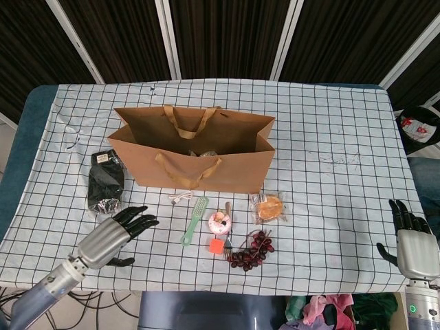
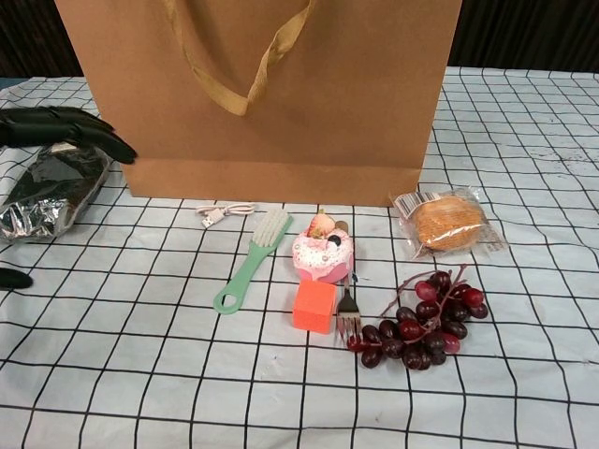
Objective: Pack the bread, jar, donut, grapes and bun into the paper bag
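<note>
No writing is legible on the dark packet (image 1: pixel 106 182) or the wrapped bun (image 1: pixel 269 207). The bag (image 1: pixel 196 155) stands open mid-table; donut (image 1: pixel 220 221) and grapes (image 1: pixel 251 250) lie before it. Left hand (image 1: pixel 113 235) hovers empty, fingers spread, near the front edge; right hand (image 1: pixel 411 240) likewise at the right edge.

Dark slatted wall panels (image 1: pixel 227 34) w/ white frames; checkered tablecloth (image 1: pixel 330 137) on table.
</note>
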Robot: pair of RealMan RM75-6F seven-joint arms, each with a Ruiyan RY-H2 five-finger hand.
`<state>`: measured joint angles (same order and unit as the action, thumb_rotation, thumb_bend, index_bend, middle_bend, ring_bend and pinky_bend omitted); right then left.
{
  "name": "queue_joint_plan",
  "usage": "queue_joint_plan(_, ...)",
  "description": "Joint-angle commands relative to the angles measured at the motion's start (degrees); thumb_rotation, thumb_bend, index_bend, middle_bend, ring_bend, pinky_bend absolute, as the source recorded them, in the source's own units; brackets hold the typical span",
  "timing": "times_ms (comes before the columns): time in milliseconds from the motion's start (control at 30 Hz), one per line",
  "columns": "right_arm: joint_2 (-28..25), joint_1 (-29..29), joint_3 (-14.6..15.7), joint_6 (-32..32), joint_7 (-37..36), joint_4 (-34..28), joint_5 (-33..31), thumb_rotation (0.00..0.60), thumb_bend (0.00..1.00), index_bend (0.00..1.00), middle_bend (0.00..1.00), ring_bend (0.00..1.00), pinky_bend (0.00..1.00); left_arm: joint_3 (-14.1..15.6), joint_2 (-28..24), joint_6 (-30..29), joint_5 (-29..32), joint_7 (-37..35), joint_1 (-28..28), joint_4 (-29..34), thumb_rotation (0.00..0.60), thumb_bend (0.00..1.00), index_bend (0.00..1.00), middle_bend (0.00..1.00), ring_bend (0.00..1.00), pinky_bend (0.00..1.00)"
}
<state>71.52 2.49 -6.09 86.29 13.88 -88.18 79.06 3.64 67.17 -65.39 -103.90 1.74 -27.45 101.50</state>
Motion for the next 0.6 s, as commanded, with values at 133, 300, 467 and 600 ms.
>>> queue_joint_plan(133,-0.1,0.0,0.0,-0.2,-0.6,0.4,-0.1,0.6,0.15,0.0,0.07,0.19,0.2,-6.6,11.1,10.0,8.7,6.6,-7.0,-4.2,0.6,0.04,0.15,0.15,0.04,0.14)
queue_joint_plan(300,-0.4,-0.1,-0.3,-0.6,-1.9,1.1,-0.8,0.6,0.15,0.0,0.07,0.19,0.2,-11.1,19.0,15.4,14.6,9.5,-12.0,-9.2,0.6,0.06,0.16,0.17,0.04,0.15)
queue_joint_plan(467,-0.7,-0.2,-0.2,-0.4,-2.4,0.9,-0.5,0.6,0.15,0.0,0.07,0.19,0.2,-14.5,26.2,20.4,21.1,10.1,-16.7,-15.2,0.6,0.09,0.17,0.18,0.05,0.15)
queue_joint_plan(600,-0.7,-0.2,-0.2,-0.5,-2.5,0.8,-0.4,0.6,0.15,0.0,0.07,0.19,0.2,-14.7,29.5,22.1,23.2,11.1,-19.0,-18.3,0.6,0.09,0.17,0.18,0.05,0.16)
